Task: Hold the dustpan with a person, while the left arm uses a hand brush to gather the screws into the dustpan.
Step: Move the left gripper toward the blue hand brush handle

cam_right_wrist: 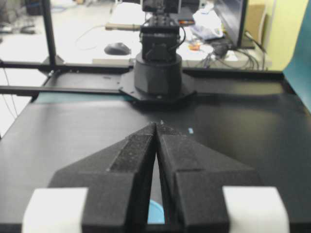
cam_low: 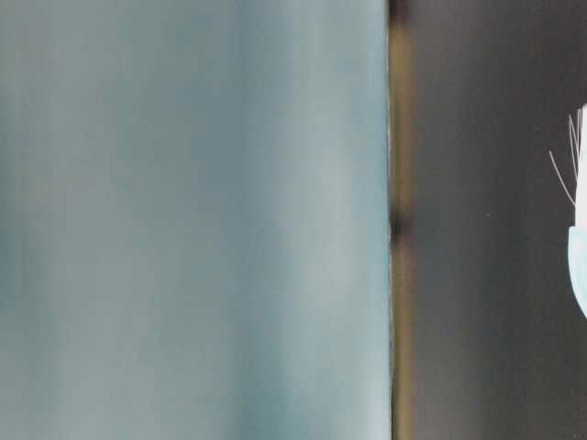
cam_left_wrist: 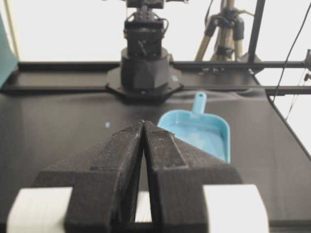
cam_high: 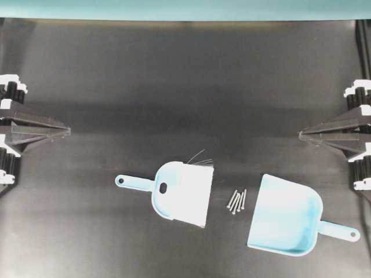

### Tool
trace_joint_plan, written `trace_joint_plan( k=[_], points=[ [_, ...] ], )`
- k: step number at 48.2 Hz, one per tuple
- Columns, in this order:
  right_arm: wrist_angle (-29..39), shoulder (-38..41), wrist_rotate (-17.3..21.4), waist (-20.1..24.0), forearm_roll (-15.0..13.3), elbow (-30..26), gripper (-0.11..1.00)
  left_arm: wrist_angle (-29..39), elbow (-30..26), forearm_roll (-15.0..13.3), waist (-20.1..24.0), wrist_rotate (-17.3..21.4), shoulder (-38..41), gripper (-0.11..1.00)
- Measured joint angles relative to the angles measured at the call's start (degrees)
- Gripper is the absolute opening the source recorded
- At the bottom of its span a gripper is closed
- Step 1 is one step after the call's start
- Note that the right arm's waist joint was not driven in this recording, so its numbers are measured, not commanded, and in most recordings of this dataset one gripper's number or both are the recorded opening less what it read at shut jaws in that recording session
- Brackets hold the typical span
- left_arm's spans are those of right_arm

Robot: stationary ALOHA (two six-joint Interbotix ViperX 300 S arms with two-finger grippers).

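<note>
Lying flat: dustpan (cam_high: 284, 223) | mouth facing screws (cam_high: 237, 201) | handle lower right

You see a black worktop (cam_high: 174, 75) with a teal backdrop (cam_high: 185, 8) along its far edge. Beyond one end stands a tripod (cam_left_wrist: 228, 24); beyond the other, a desk with a computer mouse (cam_right_wrist: 117, 48) and monitor (cam_right_wrist: 232, 22).
</note>
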Motion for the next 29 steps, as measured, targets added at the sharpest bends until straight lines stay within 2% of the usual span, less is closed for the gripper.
trace_joint_plan(
  k=[3,5,8,20,29],
  points=[
    [0.1,-0.1,0.0,0.0,0.0,0.1,0.02,0.4,0.0,0.3,-0.1,-0.4,0.1,0.05],
    [0.9,-0.5,0.0,0.0,0.0,0.4,0.0,2.8,-0.3,1.3,-0.9,-0.8,0.0,0.0],
    [3.9,-1.9,0.0,0.0,0.1,0.5,0.0,5.9,-0.6,2.0,-2.4,-0.8,0.1,0.0],
    [18.6,-11.3,0.3,0.0,0.1,0.5,0.0,10.4,-1.3,2.3,-2.5,-0.8,0.1,0.0],
    [34.3,-19.4,1.0,0.0,0.2,1.8,0.0,12.1,-1.3,2.3,-2.5,-0.8,2.9,0.0]
  ],
)
